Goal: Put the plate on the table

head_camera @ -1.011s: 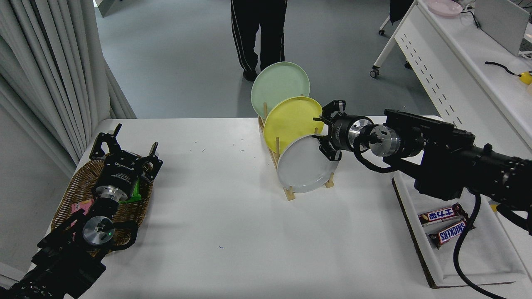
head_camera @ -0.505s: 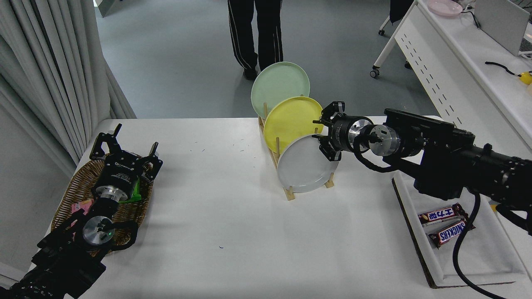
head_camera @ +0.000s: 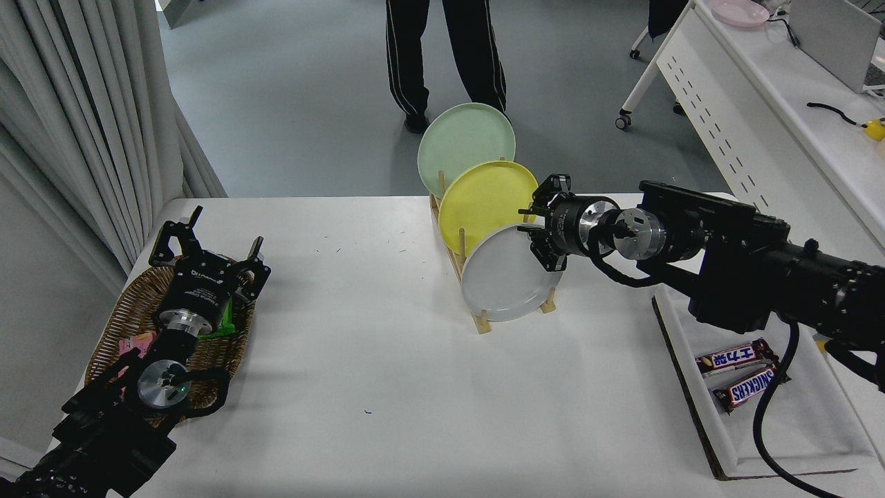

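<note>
Light-grey and smooth, the plate (head_camera: 508,277) stands on edge in the nearest slot of the wooden rack (head_camera: 480,319), just in front of the yellow plate (head_camera: 486,200), with the pale green plate (head_camera: 464,142) farthest back. Right gripper (head_camera: 541,227) is at the plate's upper right rim, fingers spread to either side of that edge, nothing clamped yet. Looks stiff, light and slick, so I'd say the rim is the only real hold, and a firm pinch is needed or it could slide out. Plenty of white table (head_camera: 387,387) near the rack for setting it down. Left gripper (head_camera: 207,259) parked open over the wicker basket (head_camera: 117,318), near left.
</note>
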Tool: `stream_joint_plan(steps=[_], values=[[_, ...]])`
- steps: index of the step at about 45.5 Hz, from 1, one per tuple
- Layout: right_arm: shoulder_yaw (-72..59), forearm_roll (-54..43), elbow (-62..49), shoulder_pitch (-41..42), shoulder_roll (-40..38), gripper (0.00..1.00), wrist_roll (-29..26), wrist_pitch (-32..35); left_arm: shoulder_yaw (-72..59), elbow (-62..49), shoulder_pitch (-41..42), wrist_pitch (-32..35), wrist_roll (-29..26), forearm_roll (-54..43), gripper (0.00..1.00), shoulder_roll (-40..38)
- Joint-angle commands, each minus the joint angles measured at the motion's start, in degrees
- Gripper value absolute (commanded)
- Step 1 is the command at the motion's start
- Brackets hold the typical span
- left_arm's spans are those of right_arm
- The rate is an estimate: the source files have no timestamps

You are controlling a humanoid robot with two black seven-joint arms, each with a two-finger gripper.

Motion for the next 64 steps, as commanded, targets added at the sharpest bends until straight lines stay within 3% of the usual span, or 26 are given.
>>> stream_joint_plan(steps=[1, 37, 64], values=[[0.0, 0.0, 0.0, 0.0, 0.0, 0.2, -0.6, 0.0, 0.0, -0.1, 0.0, 0.0, 0.0, 0.0, 1.0, 0.0], [0.1, -0.1, -0.1, -0.1, 0.0, 0.15, -1.0, 0.0, 0.0, 0.0, 0.0, 0.0, 0.0, 0.0, 1.0, 0.0], [1.4, -0.4, -0.1, -0.3, 0.0, 0.0, -1.0, 0.1, 0.0, -0.1, 0.0, 0.1, 0.0, 0.0, 1.0, 0.0]])
